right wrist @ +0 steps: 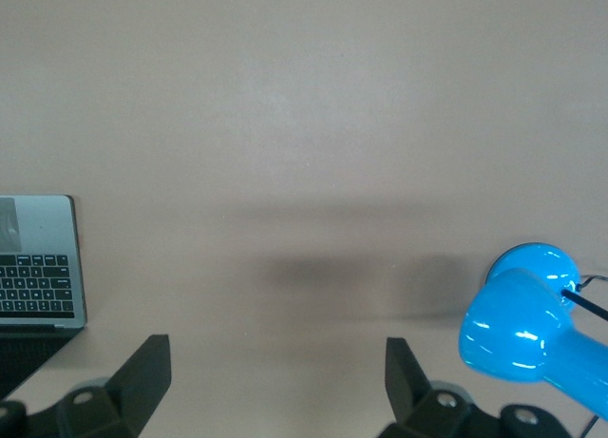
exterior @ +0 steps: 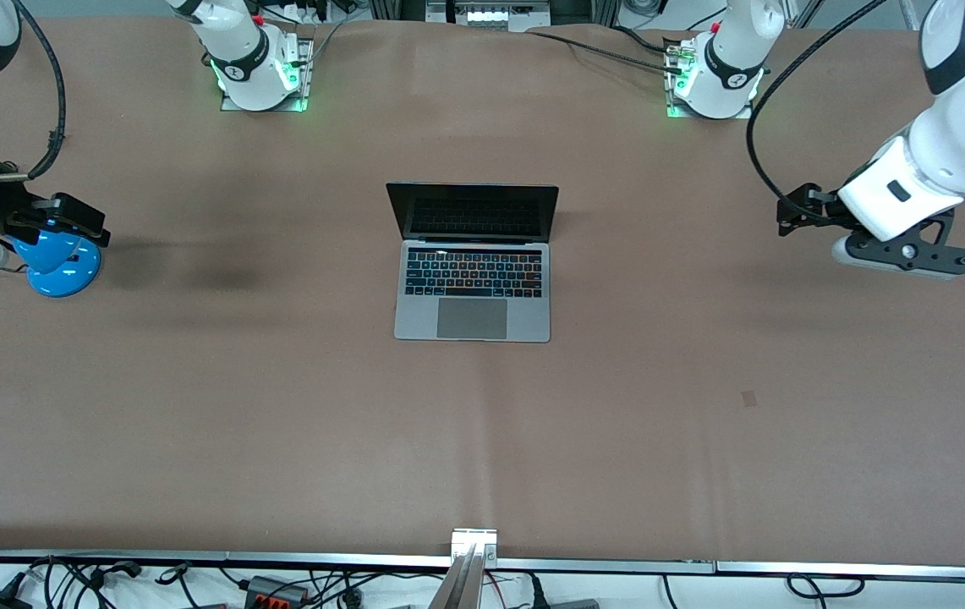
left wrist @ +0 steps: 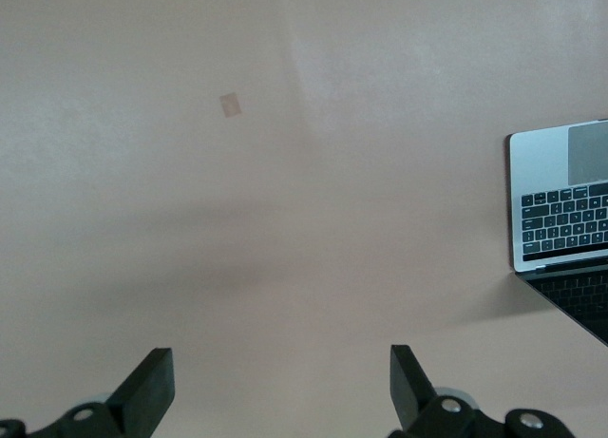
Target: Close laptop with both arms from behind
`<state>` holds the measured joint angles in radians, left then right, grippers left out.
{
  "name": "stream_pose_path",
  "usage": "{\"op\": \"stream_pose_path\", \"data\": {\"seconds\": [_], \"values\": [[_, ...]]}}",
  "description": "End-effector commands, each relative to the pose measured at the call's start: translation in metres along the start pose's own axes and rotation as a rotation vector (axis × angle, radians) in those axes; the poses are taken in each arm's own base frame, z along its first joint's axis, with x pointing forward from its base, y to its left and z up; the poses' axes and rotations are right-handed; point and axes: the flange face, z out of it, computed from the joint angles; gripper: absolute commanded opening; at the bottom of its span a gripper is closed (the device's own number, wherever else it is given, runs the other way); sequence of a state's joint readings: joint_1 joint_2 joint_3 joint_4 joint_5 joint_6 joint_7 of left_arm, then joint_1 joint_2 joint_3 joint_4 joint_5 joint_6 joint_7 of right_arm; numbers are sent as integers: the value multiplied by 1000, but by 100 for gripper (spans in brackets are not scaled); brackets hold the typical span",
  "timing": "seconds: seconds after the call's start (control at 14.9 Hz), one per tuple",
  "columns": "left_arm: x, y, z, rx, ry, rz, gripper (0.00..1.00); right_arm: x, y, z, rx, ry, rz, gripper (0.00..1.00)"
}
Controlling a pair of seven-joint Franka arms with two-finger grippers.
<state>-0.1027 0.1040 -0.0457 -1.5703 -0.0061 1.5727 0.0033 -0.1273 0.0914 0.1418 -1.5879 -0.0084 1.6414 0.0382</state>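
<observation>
The laptop [exterior: 473, 292] lies open in the middle of the table, silver-grey with a black keyboard, its dark screen upright on the side toward the robots' bases. One corner of it shows in the left wrist view [left wrist: 559, 210] and one in the right wrist view [right wrist: 38, 267]. My left gripper [exterior: 797, 211] hangs open over bare table toward the left arm's end, well apart from the laptop; nothing sits between its fingers [left wrist: 282, 357]. My right gripper [exterior: 76, 222] hangs open at the right arm's end, over the blue lamp, with nothing between its fingers [right wrist: 277, 348].
A blue desk lamp [exterior: 59, 264] stands under the right gripper, and also shows in the right wrist view [right wrist: 527, 329]. A small brown patch [exterior: 749, 397] marks the table cover nearer the front camera; the left wrist view shows the patch [left wrist: 230, 104] too. Cables run along the table's front edge.
</observation>
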Motion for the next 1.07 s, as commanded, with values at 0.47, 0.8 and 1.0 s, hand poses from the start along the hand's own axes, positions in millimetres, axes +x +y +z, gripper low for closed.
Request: {"op": "stream_pose_path", "data": {"seconds": [0.47,0.8,1.0], "values": [[16,0,-15,-8,33,-7,100,-1,1,3,26,-49,8,0],[17,0,-12,-10,23,-6,100,-6,-12,5,23,-81,-24,0],[17,-2,-11,-10,22,-7,100,-11,-33,3,21,-109,-55,0]]}}
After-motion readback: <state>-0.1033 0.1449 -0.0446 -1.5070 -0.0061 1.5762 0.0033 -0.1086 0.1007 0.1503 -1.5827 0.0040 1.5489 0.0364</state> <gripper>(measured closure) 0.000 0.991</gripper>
